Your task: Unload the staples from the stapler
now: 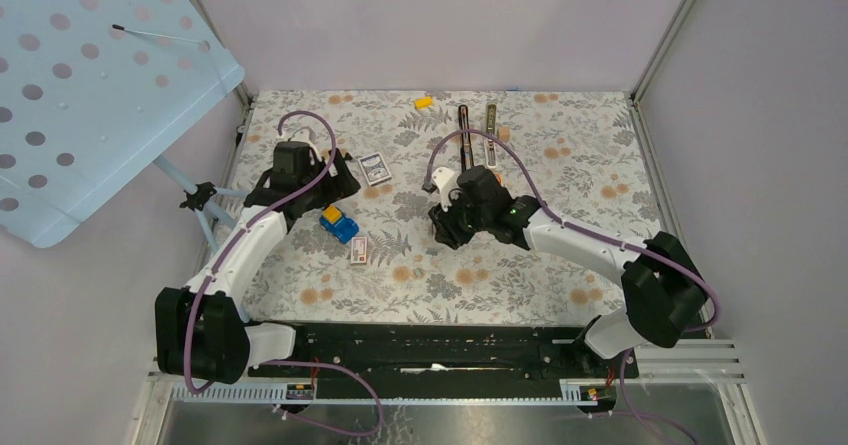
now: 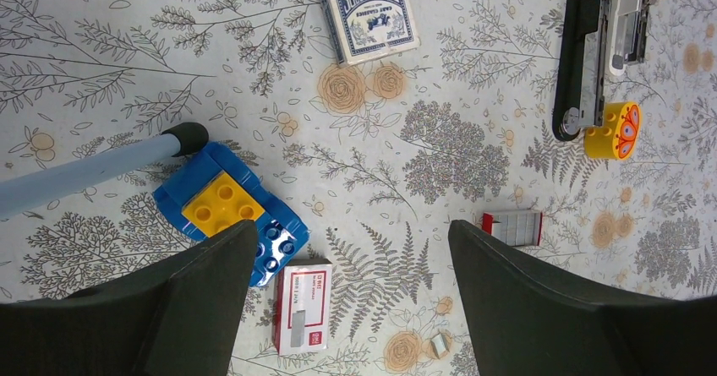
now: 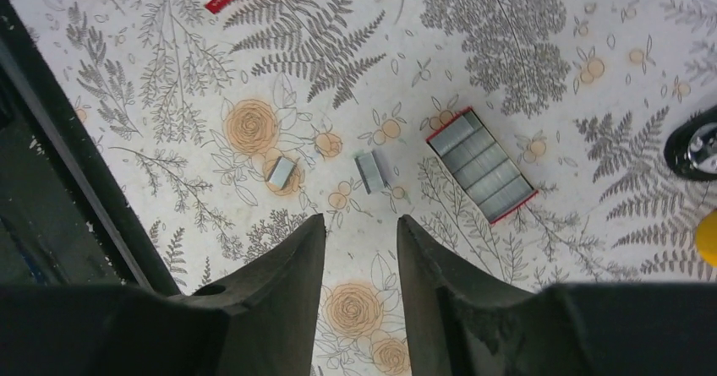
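R gripper point(image 3: 359, 245) hangs over the flowered cloth point(image 3: 507, 38), jaws part-open, nothing btwn them, touching nothing. The staples point(image 3: 370, 171), two short silver strips, lie just ahead of its tips, w/ a red-edged refill tray point(image 3: 482, 166) ahead-right. L gripper point(image 2: 353, 237) gapes wide, empty. From L wrist cam the stapler point(image 2: 582, 51) sits far ahead-right, hinged open, a yellow brick point(image 2: 615, 129) just beside its end. Top view puts it beyond R gripper, close by. Strips show clearly only on R wrist cam; too small in top view.
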Controlling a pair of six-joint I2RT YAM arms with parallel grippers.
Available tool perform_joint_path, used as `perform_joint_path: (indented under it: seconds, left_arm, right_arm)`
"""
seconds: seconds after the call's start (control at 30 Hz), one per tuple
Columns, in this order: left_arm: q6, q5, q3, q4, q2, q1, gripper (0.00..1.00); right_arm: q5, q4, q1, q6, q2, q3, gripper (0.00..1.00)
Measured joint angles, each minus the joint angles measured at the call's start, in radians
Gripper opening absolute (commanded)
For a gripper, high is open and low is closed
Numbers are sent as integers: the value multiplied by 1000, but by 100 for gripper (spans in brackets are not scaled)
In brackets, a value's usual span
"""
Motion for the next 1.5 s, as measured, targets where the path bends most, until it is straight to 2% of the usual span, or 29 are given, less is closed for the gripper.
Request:
perform_joint_path:
  seconds: [0.17, 0.2, 0.27, 0.3, 0.37, 0.47, 0.87, 1.07, 1.33, 1.5]
  left_arm:
    - [0, 0, 0, 0, -1, 2, 88]
    - [0, 0, 0, 0, -1, 3, 88]
    - [0, 0, 0, 0, -2, 4, 88]
    - [0, 0, 0, 0, -2, 5, 88]
    - [0, 0, 0, 0, -2, 7, 88]
    - [0, 0, 0, 0, -2, 11, 88]
    - [0, 0, 0, 0, -14, 27, 88]
    - [0, 2, 0, -1, -14, 39, 88]
    - [0, 12, 0, -1, -14, 53, 88]
    - [-1, 25, 0, -1, -14, 64, 88]
  right_arm:
    - [-76, -3, 0, -114, 4, -3, 45]
    - [-87, -10, 0, -141, 8, -5, 48]
    - [-103, -16, 0, -201, 12, -19, 62]
    - [-112, -14, 0, -229, 12, -33, 66]
    - [-126, -1, 0, -299, 12, -77, 67]
    - [-148, 2, 0, -369, 21, -118, 68]
    - [-170, 80, 0, -514, 165, -116, 65]
    - [-167, 108, -2, -539, 202, -111, 64]
    - [-166, 85, -5, -543, 272, -23, 56]
    - [-166, 64, -5, -552, 312, 32, 54]
